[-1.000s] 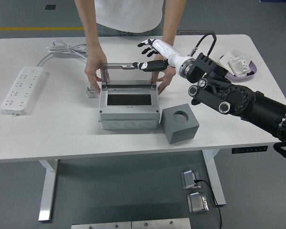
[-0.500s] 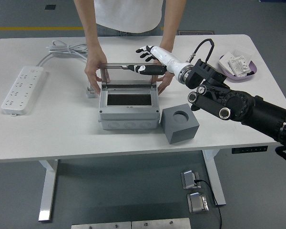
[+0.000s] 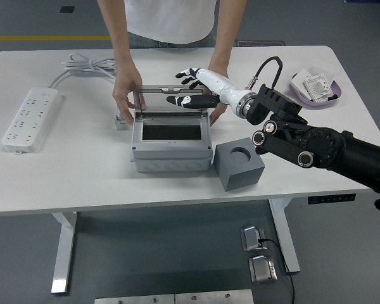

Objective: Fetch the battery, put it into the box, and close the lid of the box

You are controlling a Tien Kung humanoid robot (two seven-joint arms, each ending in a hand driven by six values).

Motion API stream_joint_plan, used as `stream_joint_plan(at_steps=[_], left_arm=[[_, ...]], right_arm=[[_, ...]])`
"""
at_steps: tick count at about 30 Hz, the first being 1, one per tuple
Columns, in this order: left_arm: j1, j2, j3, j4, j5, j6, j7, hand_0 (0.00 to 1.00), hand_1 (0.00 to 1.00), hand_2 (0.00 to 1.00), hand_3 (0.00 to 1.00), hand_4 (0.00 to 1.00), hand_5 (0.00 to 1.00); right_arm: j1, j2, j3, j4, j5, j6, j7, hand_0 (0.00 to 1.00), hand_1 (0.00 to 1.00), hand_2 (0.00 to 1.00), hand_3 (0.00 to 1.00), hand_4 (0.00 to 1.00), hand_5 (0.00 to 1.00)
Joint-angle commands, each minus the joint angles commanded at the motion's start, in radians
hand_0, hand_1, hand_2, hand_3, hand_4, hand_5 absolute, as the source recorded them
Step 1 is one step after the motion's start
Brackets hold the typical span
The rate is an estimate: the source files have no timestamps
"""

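A grey box point(image 3: 171, 157) sits mid-table with a dark interior, and I see no battery anywhere. Its clear lid point(image 3: 153, 101) stands upright at the back of the box. My right hand point(image 3: 185, 88) reaches in from the right at the lid's top edge, fingers spread, with the thumb point(image 3: 179, 100) in front of the lid and the other fingers behind it. It holds nothing. A person at the far side steadies the box with one hand point(image 3: 125, 95) on its left and the other point(image 3: 218, 111) at its right rear.
A grey block point(image 3: 239, 168) with a round hole stands just right of the box. At the back right is a purple tray point(image 3: 332, 96) with small packets. A white power strip point(image 3: 28, 117) and its cable lie far left.
My right hand has moved left and slightly down, from the lid's right corner to its top edge. The lid still stands upright and the person's hands have stayed put.
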Motion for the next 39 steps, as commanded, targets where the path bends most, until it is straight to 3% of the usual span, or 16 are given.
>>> stream_joint_plan(at_steps=[22, 39], left_arm=[[0.024, -0.003, 0.019, 0.001, -0.042, 0.007, -0.004, 0.641, 0.655, 0.557, 0.529, 0.370, 0.002], [0.025, -0.003, -0.003, 0.001, -0.028, 0.008, 0.003, 0.640, 0.656, 0.556, 0.528, 0.372, 0.002]], right_arm=[[-0.040, -0.063, -0.017, 0.209, -0.083, 0.003, -0.059, 0.826, 0.726, 0.796, 0.887, 0.891, 0.709], [-0.064, -0.090, 0.004, 0.281, -0.117, 0.022, -0.097, 0.818, 0.725, 0.795, 0.885, 0.887, 0.709]])
